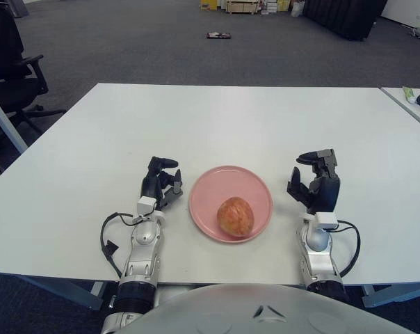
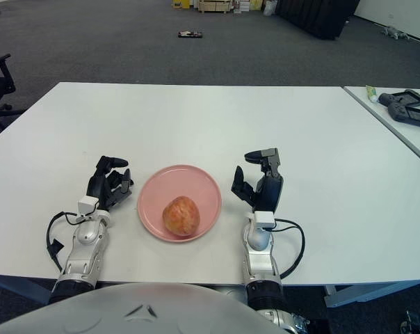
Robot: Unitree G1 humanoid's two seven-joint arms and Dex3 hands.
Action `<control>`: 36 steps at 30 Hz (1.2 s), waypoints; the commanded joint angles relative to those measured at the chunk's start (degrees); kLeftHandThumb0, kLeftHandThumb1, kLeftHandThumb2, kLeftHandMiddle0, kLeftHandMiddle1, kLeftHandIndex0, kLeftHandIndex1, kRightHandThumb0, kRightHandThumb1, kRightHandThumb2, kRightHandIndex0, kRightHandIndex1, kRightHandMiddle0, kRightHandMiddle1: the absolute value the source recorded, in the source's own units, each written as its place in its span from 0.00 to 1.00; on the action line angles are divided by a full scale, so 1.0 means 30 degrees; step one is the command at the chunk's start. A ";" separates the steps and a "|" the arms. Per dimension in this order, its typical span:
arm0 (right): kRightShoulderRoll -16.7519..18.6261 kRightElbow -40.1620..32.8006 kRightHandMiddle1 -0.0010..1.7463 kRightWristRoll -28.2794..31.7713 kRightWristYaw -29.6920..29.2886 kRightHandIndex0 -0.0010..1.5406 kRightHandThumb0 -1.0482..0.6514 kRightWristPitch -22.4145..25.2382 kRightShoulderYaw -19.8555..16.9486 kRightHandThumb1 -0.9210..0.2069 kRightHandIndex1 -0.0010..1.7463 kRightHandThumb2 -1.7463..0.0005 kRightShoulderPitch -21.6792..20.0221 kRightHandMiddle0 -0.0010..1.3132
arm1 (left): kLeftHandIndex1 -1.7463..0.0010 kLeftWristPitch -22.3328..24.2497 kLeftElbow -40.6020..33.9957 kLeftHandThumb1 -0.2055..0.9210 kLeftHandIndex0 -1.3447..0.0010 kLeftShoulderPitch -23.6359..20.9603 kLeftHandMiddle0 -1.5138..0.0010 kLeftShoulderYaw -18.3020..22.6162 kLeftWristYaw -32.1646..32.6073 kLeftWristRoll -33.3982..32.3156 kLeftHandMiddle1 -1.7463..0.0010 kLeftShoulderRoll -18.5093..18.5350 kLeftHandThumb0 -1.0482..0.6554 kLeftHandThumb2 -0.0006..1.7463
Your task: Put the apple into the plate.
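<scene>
— One apple (image 1: 236, 216), and where does it lie?
— On the pink plate (image 1: 213, 187), toward the plate's near edge, on the white table (image 1: 231, 118).
— And the right hand (image 1: 316, 185)?
— Just right of the plate, apart from it — fingers curled loosely, holding nothing.
— The left hand (image 1: 159, 184)?
— Just left of the plate's rim, fingers curled in, gripping nothing. A black cable (image 1: 111, 236) loops beside its forearm.
— Anything else?
— An office chair (image 1: 12, 66) stands off the table's far left corner.
</scene>
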 commanded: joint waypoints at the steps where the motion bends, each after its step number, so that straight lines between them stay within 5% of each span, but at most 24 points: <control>1: 0.0016 0.0106 1.00 0.0634 0.0488 0.61 0.39 0.0896 0.0016 0.25 1.00 0.48 -0.0136 0.28 | 0.00 0.0370 0.0145 0.79 0.75 0.0067 0.62 0.0029 -0.0005 -0.0028 0.01 0.0020 0.39 0.49; 5: 0.0137 -0.0753 1.00 0.2372 0.2015 0.61 0.38 0.3042 0.0292 0.26 1.00 0.47 0.0228 0.29 | 0.00 0.0340 0.0126 0.79 0.75 0.0070 0.62 0.0020 -0.0020 -0.0041 0.01 0.0015 0.39 0.49; 13: 0.0098 -0.4511 1.00 0.7464 0.5575 0.66 0.38 1.0353 0.0518 0.31 1.00 0.43 0.1534 0.32 | 0.00 0.0301 0.0084 0.77 0.74 0.0089 0.63 0.0051 -0.0273 -0.0338 0.02 0.0019 0.39 0.50; 28: 0.0072 -0.7863 1.00 0.8783 0.6429 0.66 0.38 1.5879 0.0315 0.31 1.00 0.43 0.2569 0.32 | 0.00 0.0418 0.0023 0.80 0.75 0.0069 0.63 0.0073 -0.0180 -0.0182 0.02 0.0106 0.39 0.48; 36: 0.0113 -0.8544 1.00 1.1469 0.7828 0.65 0.38 1.8929 -0.0216 0.31 1.00 0.43 0.2606 0.32 | 0.00 0.0468 -0.0033 0.80 0.76 0.0071 0.62 0.0050 -0.0171 -0.0137 0.02 0.0116 0.39 0.48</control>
